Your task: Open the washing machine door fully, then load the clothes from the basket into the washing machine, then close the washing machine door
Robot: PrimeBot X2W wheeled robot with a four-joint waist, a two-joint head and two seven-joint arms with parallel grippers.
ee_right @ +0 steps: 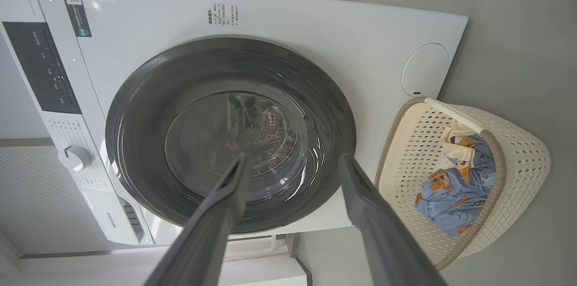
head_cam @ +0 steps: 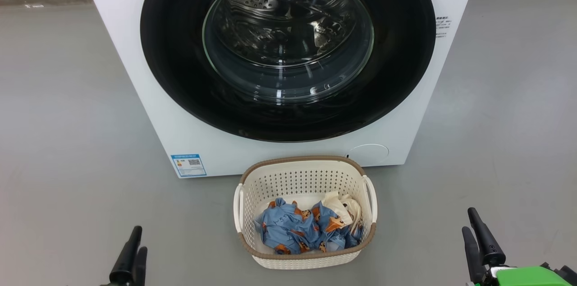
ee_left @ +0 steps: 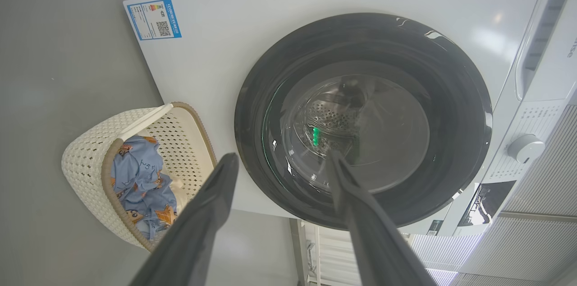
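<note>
Altogether: one basket, one washing machine.

Big white boxy washing machine: smooth panels, soft sheen. Its large round door: wide glossy black rim, clear glass bowl centre w/ reflections; shiny perforated steel drum behind. Small cream-white basket: matt plastic, perforated sides, brown woven-look rim. Clothes: soft crumpled cloth, light blue w/ orange-brown prints, plus cream piece. Grey floor: smooth, semi-matt
</note>
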